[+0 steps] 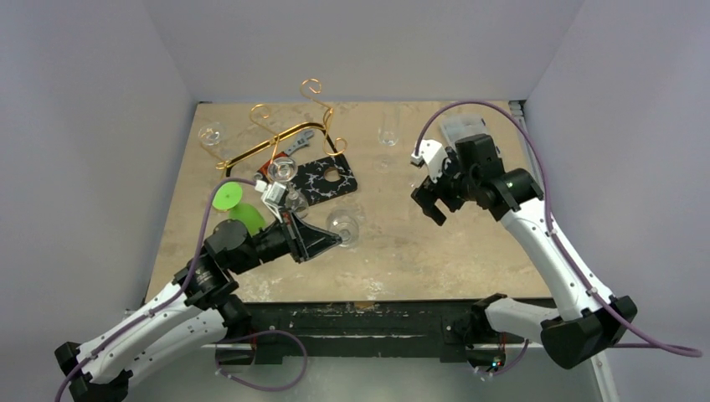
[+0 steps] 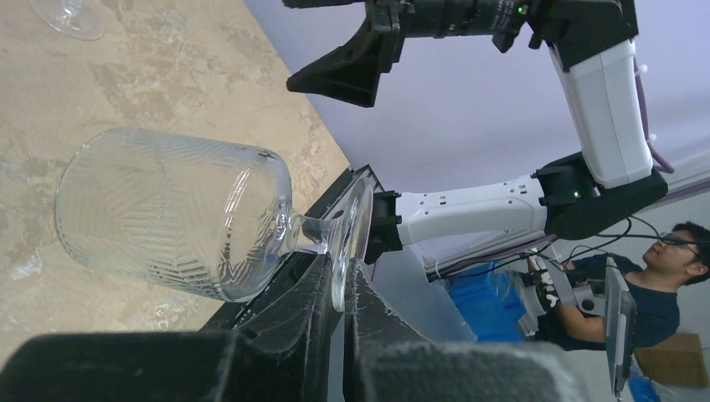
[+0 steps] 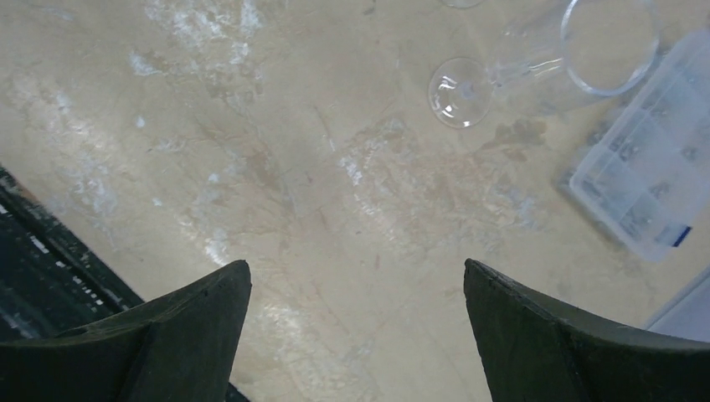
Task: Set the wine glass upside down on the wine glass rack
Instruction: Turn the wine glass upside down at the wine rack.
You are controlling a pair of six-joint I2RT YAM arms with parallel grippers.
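Gripping the wine glass (image 1: 343,226) near the frame's centre, the left gripper (image 1: 325,241) sits in the top view well below the gold wine glass rack (image 1: 276,138) at upper left. From the left wrist, its fingers (image 2: 301,310) pinch only the thin foot, edge-on — the bowl hangs out sideways, so any tilt could lever it loose. In the right wrist view, the right gripper (image 3: 353,276) gapes empty above the table (image 3: 335,167) — no backup if the glass slips.
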